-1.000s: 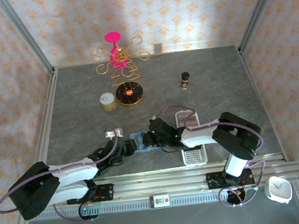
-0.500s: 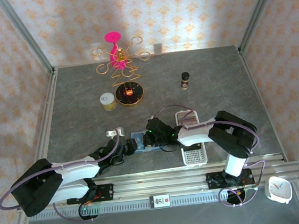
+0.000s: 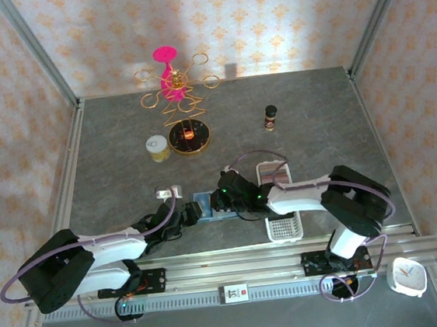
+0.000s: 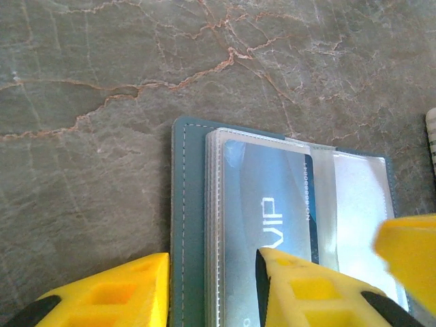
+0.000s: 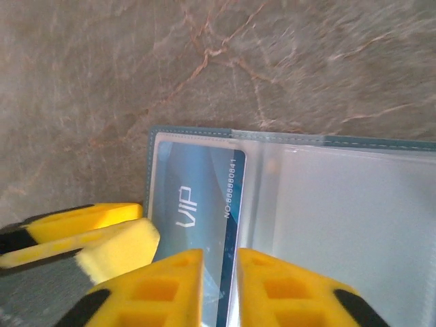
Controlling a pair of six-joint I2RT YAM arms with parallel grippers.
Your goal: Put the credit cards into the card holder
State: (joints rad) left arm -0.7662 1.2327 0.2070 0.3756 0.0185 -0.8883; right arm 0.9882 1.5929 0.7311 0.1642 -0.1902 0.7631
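The teal card holder [image 4: 178,225] lies open and flat on the table, and it is also in the top view [image 3: 204,206]. A blue credit card marked VIP [image 5: 194,197] sits inside one of its clear sleeves [image 4: 272,204]. My left gripper [image 4: 212,272] is open. It straddles the holder's left edge, with one finger on the table beside the cover and the other over the card. My right gripper [image 5: 219,262] hovers over the card's right edge, jaws a narrow gap apart and nothing clamped between them. From above, the left gripper [image 3: 185,216] and right gripper [image 3: 221,202] meet over the holder.
A long white slotted tray [image 3: 281,218] lies just right of the holder, under the right arm. At the back stand a pink and gold stand [image 3: 170,79], a gold dish [image 3: 189,138], a yellow jar [image 3: 157,148] and a small dark bottle [image 3: 271,116]. A small silvery part is mounted on the left gripper.
The right gripper's jaws closed and have now parted a little over the card. Its forearm has shifted slightly. The left arm has barely moved.
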